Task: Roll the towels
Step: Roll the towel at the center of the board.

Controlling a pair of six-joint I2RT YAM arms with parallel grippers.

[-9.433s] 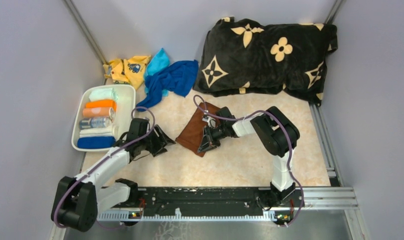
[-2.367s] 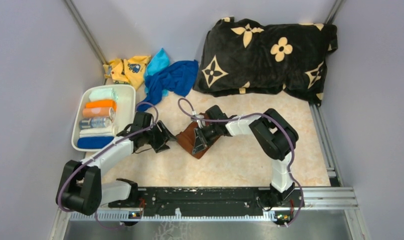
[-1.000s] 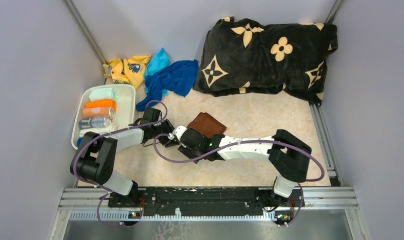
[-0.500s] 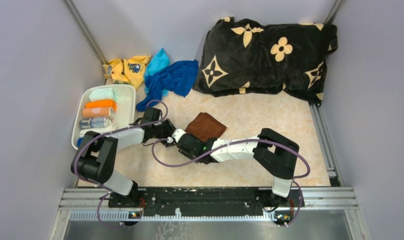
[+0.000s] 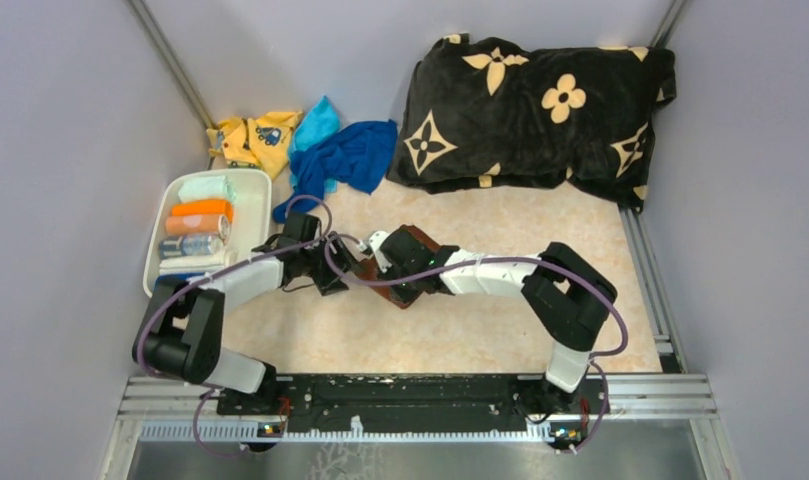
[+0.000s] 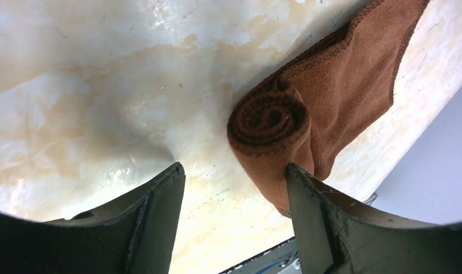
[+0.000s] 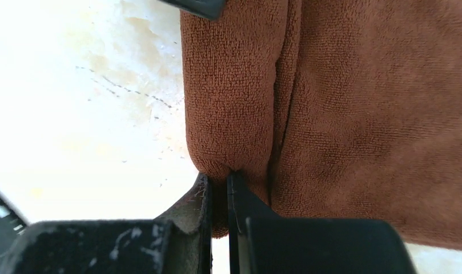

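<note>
The brown towel (image 6: 331, 91) lies mid-table, partly rolled, with a tight spiral showing at its end (image 6: 266, 117). In the top view only slivers of the brown towel (image 5: 364, 270) show beneath the arms. My left gripper (image 6: 234, 166) stands open at the roll's end, its right finger (image 6: 308, 205) against the cloth. My right gripper (image 7: 219, 178) is shut on the rolled edge of the brown towel (image 7: 342, 114). From above, the left gripper (image 5: 338, 272) and right gripper (image 5: 385, 275) meet over the towel. The dark blue towel (image 5: 345, 160) and cyan towel (image 5: 317, 122) lie crumpled at the back.
A white bin (image 5: 252, 205) at the left holds several rolled cloths. A yellow printed cloth (image 5: 248, 138) lies in the back left corner. The big black flowered pillow (image 5: 540, 110) fills the back right. Grey walls close in both sides.
My right gripper has swung back over the brown towel and shut on its rolled edge. My left gripper has opened wider at the roll's end.
</note>
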